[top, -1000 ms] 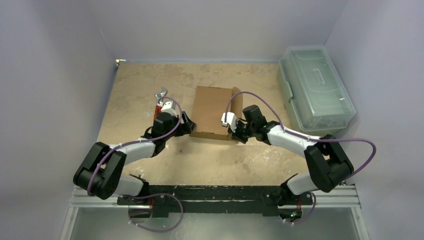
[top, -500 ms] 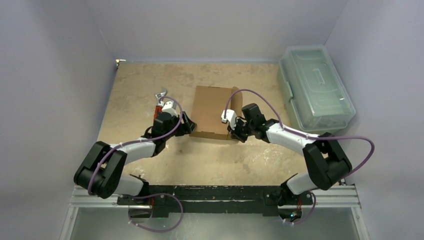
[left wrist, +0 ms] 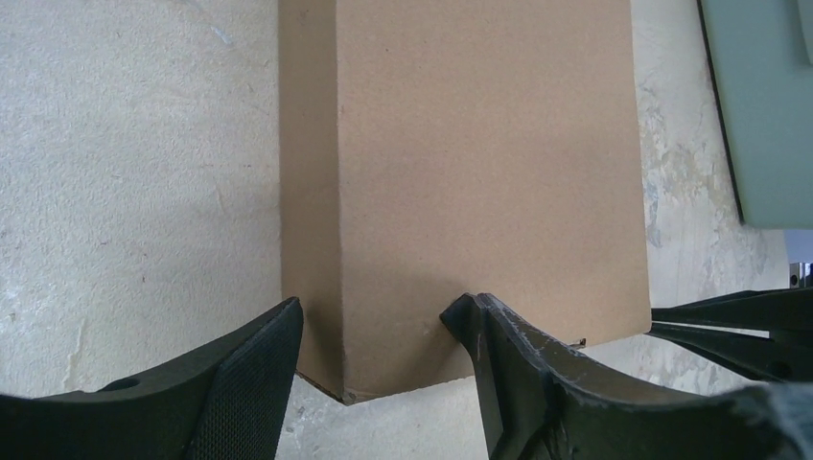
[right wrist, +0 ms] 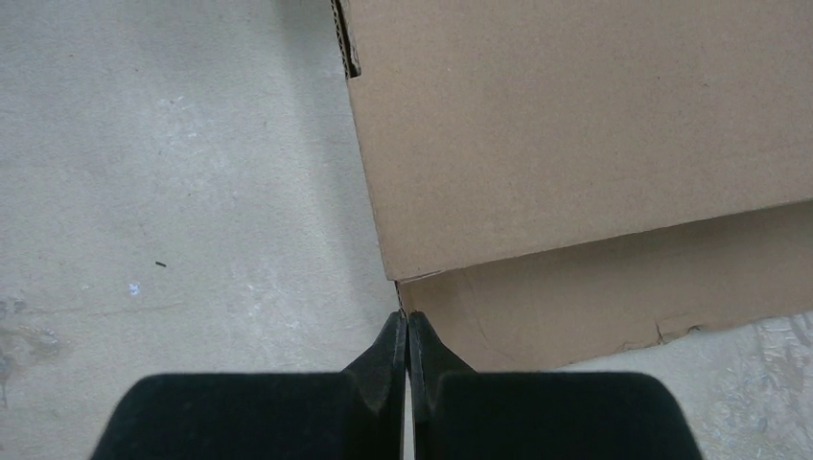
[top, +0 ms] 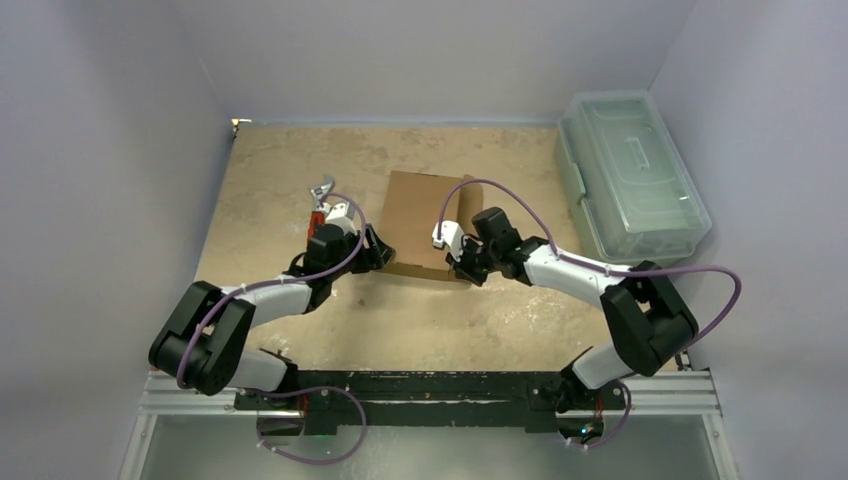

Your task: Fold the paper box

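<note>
The paper box [top: 420, 215] is plain brown cardboard, lying flat-topped in the middle of the table. My left gripper [top: 377, 252] is at its near left corner. In the left wrist view the left gripper [left wrist: 376, 307] stands open astride that corner of the paper box [left wrist: 479, 172]; one finger [left wrist: 499, 345] rests against the top face, the other [left wrist: 254, 374] is beside the side wall. My right gripper [top: 462, 266] is at the near right corner. In its wrist view the right gripper [right wrist: 407, 318] is shut on the edge of the side flap, its tips touching the corner edge of the paper box [right wrist: 575, 125].
A translucent pale-green plastic bin [top: 630, 175] stands at the back right against the wall, also seen as the bin [left wrist: 762, 96]. A small red-and-metal tool [top: 321, 197] lies left of the box, beyond my left wrist. Walls close in the table on three sides.
My right gripper moved slightly left, staying at the box's near right corner, with the right flap still raised. The left jaws narrowed slightly around the corner; the left arm barely moved.
</note>
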Robot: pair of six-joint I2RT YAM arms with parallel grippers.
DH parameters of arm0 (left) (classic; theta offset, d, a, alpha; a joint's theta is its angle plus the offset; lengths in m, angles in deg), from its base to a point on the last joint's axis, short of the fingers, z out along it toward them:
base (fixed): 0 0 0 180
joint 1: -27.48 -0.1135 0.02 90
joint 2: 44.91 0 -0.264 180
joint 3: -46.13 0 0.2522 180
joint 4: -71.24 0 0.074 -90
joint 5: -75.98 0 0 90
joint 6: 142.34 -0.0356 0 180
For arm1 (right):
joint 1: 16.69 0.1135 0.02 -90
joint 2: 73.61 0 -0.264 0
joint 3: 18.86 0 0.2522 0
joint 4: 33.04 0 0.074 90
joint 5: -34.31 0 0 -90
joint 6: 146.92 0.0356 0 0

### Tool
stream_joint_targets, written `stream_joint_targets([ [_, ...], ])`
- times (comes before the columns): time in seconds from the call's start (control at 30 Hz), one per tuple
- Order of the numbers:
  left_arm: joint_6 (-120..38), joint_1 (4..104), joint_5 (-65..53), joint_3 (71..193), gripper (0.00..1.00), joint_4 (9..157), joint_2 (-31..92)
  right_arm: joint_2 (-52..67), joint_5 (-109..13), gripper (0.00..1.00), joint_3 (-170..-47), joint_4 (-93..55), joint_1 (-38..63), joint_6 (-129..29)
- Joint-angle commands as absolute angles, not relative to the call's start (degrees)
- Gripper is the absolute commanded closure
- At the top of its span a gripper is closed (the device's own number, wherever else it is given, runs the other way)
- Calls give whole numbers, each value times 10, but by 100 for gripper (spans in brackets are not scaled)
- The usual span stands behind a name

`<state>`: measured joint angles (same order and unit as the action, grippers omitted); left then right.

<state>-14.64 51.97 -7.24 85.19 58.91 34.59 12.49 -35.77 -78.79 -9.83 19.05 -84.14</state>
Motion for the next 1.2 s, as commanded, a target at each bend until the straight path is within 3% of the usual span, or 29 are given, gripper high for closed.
stream_joint_targets([
  [0.0,-164,521,-56,860,38,596,353,128,-372,100,-821,-107,196,-830],
  [0.73,-164,521,-37,875,41,607,371,177,-366,100,-901,-37,224,-836],
  [0.93,-169,520,-64,890,34,642,356,137,-342,60,-902,4,202,-866],
  [1.07,-179,519,-80,910,25,682,329,96,-271,44,-902,52,163,-911],
  [1.17,-186,518,-102,936,21,727,294,57,-221,38,-897,73,137,-937],
])
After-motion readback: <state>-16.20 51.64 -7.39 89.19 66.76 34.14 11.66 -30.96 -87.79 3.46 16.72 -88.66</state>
